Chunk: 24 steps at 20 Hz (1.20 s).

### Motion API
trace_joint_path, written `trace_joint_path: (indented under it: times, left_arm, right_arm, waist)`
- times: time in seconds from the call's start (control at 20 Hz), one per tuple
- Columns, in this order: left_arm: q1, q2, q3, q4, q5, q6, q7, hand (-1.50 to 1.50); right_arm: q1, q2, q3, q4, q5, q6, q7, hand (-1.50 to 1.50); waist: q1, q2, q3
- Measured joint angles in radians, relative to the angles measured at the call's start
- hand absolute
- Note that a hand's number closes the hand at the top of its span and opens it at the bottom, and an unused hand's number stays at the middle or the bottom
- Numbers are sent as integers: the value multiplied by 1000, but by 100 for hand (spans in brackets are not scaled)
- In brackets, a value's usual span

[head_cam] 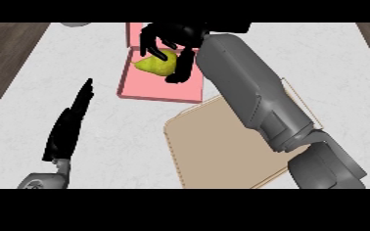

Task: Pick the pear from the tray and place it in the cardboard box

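Over the far part of the pink box point(155, 90), the pear point(159, 66) is a yellow-green lump with the right hand point(173, 34) curled over it. Fingers hook down its far and left side and the thumb comes down its right side, so the hand is closed about the fruit. Whether the pear is off the box floor I cannot tell from this steep view.

The likely trouble is the shape. A pear tapers, and a hold that catches mostly its upper part could let it roll or slide out during the release, into the box or over its low wall. The way back is a second risk: the beige tray point(209, 151) lies just beside the box's near right corner with the grey forearm spanning it, so drawing back low could knock its rim.

The right arm comes in from the lower right, stretched diagonally over the beige tray, wrist bent down over the box. The left hand point(71, 122) rests at the lower left over the white counter point(86, 54), fingers straight, holding nothing
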Motion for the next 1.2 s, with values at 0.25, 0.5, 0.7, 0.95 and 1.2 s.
trace_joint_path:
  times: [0.25, 0.5, 0.7, 0.95, 1.2]
  left_arm:
    - [-12, -1, -4, -5, -2, -14, 5, 0]
    - [-25, -3, -4, -2, -6, -19, 9, 0]
    - [-41, -8, -5, 0, -7, -21, 21, 0]
    - [-34, -11, -3, -4, -10, -18, 21, 0]
    - [-35, -15, 2, 3, -8, -18, 17, 0]
  right_arm:
    - [25, 10, 51, 35, -49, -22, 28, -150]
    - [44, 12, 41, 43, -142, -15, 21, -150]
    - [42, 13, -44, 55, -263, -26, 43, -150]
    - [7, 12, -173, 98, -407, 4, 72, -150]
    - [-33, -39, -290, 153, -506, 39, 95, -150]
  waist:
    - [22, 5, 0]
    - [27, 7, 0]
    - [30, 9, 1]
    - [28, 12, 1]
    - [20, 18, 1]
